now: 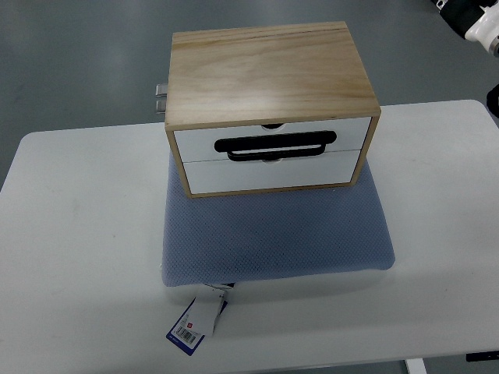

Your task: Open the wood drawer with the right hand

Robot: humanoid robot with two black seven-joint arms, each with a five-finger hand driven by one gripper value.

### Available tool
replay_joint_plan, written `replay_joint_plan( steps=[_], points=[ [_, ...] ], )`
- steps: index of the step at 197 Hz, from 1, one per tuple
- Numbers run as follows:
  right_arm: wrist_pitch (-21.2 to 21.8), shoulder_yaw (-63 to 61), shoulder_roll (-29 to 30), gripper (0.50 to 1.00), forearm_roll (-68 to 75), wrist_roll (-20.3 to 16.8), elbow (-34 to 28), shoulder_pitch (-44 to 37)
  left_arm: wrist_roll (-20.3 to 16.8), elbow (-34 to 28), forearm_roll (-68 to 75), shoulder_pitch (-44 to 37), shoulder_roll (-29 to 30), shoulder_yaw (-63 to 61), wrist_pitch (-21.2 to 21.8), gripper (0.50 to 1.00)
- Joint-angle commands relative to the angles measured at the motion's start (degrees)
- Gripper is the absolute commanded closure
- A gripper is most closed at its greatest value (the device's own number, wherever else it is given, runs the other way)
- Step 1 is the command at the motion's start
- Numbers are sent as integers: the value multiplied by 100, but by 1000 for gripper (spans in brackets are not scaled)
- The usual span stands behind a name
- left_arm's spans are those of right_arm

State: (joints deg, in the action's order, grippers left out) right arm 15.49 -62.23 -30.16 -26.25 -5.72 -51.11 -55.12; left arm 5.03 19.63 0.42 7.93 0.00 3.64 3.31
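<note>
A: How far along is the drawer job?

B: By the look of it, not begun. The wooden box (273, 105) sits on a blue cushion (277, 234) on the white table (70, 257), and both white drawer fronts lie flush with the frame. The top drawer (273, 134) is shut, and so is the lower drawer (269, 173).

A: And the right hand?

B: Only a bit of white and black robot part (477, 22) shows in the far right corner, coming in from the right edge. I take it for the right arm, but I cannot tell whether the fingers are spread or curled. It holds nothing that I can see.

A: Where is the drawer from there?

B: Well apart from it: nearer the robot and off to its left. The black handle (277, 146) runs along the seam between the two fronts, facing the robot.

A: So what is left?

B: I'd say all of it: bring the hand down to the front, hook the handle, pull toward the robot. The left hand is out of view.

A: Anything else about?

B: A paper tag (195, 321) hangs off the cushion's near edge, farther still from that hand.
</note>
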Motion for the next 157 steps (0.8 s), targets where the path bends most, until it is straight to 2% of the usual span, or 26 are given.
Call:
replay_joint_plan(
  steps=[1,13,14,29,40,41,45,58,59,72,82,83,90,100,101,116,131,140,141,157],
  points=[
    [33,1141,-604,556,-381,-377,-566,-693,-2,40,2,-2,0,-21,-6,500],
    [42,1257,-666,556,-381,-421,-602,-790,7,49,2,7,0,-21,3,500],
    [59,2005,-971,556,-398,-691,-802,-1356,7,49,2,7,0,-21,3,500],
    [112,3136,-1246,556,-399,-1141,-1137,-2309,-2,111,2,7,0,-21,2,500],
    [112,3138,-1247,556,-399,-1142,-1138,-2311,-2,111,2,7,0,-21,3,500],
    [121,3938,-1334,556,-399,-1446,-1347,-3050,-2,119,2,7,0,-21,-6,500],
    [121,4305,-1352,556,-381,-1589,-1436,-3390,-2,120,2,7,0,-21,-6,500],
    [121,4448,-1352,556,-372,-1652,-1472,-3550,-2,120,2,7,0,-21,-6,500],
    [121,5196,-1317,556,-346,-1956,-1707,-4333,-2,120,2,7,0,-21,-15,500],
    [103,5905,-1212,556,-241,-2319,-2007,-5157,-2,120,2,7,0,-21,-15,500],
    [103,5907,-1211,556,-240,-2320,-2008,-5158,-2,120,2,7,0,-21,-15,500],
    [42,6368,-994,558,-23,-2694,-2295,-5706,-2,120,2,7,0,-21,-15,500],
    [15,6609,-799,560,190,-2928,-2464,-6010,-2,111,2,7,0,-21,-15,500],
    [15,6610,-798,560,190,-2928,-2465,-6011,-2,111,2,7,0,-21,-15,500],
    [-80,6932,-537,560,538,-2928,-2674,-6411,-2,102,2,7,0,-21,-15,500],
    [-353,7207,-105,560,998,-2928,-2834,-6740,-2,84,-7,7,0,-21,-15,500],
    [-687,7286,300,560,1324,-2928,-2860,-6776,-2,76,-7,7,0,-12,-24,500],
    [-688,7286,300,560,1324,-2928,-2860,-6775,-2,76,-7,7,0,-12,-24,500],
    [-888,7295,553,560,1533,-2928,-2895,-6767,-2,76,-7,7,0,-12,-24,500],
    [-995,7304,713,560,1781,-2928,-2957,-6714,-2,67,-7,7,0,-12,-24,500]
  ],
)
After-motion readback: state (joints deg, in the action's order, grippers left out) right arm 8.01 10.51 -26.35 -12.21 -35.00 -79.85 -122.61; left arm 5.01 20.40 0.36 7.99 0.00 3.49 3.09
